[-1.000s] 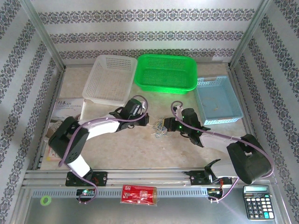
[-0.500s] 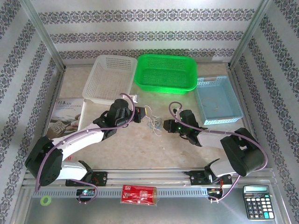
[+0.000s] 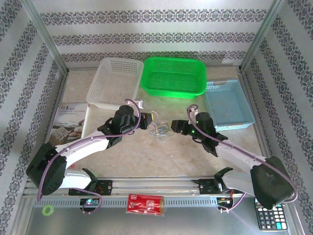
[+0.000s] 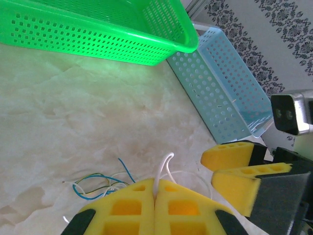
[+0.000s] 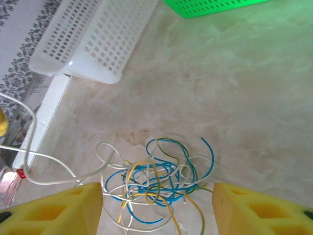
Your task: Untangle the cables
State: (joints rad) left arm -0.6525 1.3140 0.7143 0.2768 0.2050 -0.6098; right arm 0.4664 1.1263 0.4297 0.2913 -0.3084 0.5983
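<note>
One white strand in hand, the knot mostly intact.
My left gripper (image 4: 155, 196) has its jaws clenched on a white cable (image 4: 166, 164) that leads out of the cables (image 5: 156, 176), a blue, yellow, green and white heap lying on the surface (image 5: 234, 98) between both arms. My right gripper (image 5: 157, 192) hangs over the heap, jaws spread wide, gripping nothing. I judge nearly all the separating is left.

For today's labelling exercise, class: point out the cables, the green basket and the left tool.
cables (image 5: 156, 181), right wrist view, middle of the tangle.
green basket (image 3: 172, 91), top external view, its near wall.
left tool (image 4: 155, 188), left wrist view, between its closed fingertips.
</note>
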